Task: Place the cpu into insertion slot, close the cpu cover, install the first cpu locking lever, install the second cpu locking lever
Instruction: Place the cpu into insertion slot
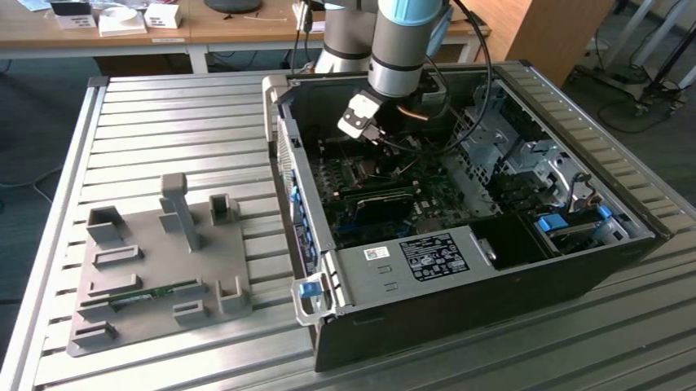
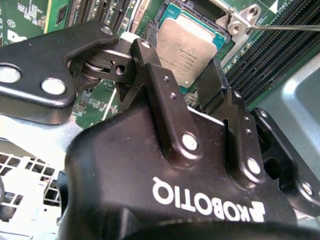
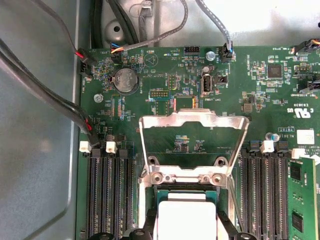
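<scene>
The cpu point(image 2: 187, 42), silver top up, lies at the insertion slot point(image 2: 161, 20). The gripper point(image 2: 179, 57) straddles it, and I cannot tell whether it pinches the chip or merely stands around it. In the first wrist view the cpu point(image 3: 182, 217) shows bright, just beside the hinge of the cpu cover point(image 3: 192, 117). The cover is tilted up and open, with green board showing through its window. A thin metal rod point(image 2: 290, 27) runs out from the socket's corner.

The socket sits on a green motherboard point(image 3: 250, 90), between 2 banks of long black memory slots point(image 3: 107, 195). A coin battery point(image 3: 126, 80) and grey cables point(image 3: 50, 95) lie near the board's edge.

The board sits inside a black computer case point(image 1: 457, 326), which lies open side up. The 1 arm reaches down into it, gripper point(image 1: 364, 122) low over the board.

The case rests on a slatted metal table point(image 1: 174, 114). On the exterior view's left, a grey fixture plate point(image 1: 163, 269) holds a green memory stick point(image 1: 142, 295). Behind the table stands a wooden desk point(image 1: 218, 24) with white boxes point(image 1: 120, 20).
</scene>
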Motion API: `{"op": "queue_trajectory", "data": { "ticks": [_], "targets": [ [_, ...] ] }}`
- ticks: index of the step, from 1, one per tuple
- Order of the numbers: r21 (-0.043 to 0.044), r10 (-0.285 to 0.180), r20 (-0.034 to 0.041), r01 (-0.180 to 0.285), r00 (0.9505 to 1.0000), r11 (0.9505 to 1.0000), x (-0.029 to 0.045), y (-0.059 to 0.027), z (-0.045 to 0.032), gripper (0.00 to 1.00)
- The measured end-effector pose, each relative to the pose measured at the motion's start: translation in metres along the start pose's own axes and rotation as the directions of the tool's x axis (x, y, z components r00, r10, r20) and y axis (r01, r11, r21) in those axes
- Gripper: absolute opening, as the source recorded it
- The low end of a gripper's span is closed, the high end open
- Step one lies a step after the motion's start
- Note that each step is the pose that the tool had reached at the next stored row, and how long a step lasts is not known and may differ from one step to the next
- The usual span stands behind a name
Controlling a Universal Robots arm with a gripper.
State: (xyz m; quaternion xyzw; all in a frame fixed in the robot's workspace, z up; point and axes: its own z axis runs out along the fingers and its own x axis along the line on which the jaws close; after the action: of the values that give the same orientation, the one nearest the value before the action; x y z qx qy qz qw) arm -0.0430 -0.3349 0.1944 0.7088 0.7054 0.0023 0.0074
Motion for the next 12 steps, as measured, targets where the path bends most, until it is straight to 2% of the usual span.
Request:
{"op": "queue_trajectory", "data": {
  "ticks": [12],
  "targets": [
    [0.0001,0.0,0.0001,0.0,1.0,1.0,0.0,-0.0009,0.0003,0.54]
  ]
}}
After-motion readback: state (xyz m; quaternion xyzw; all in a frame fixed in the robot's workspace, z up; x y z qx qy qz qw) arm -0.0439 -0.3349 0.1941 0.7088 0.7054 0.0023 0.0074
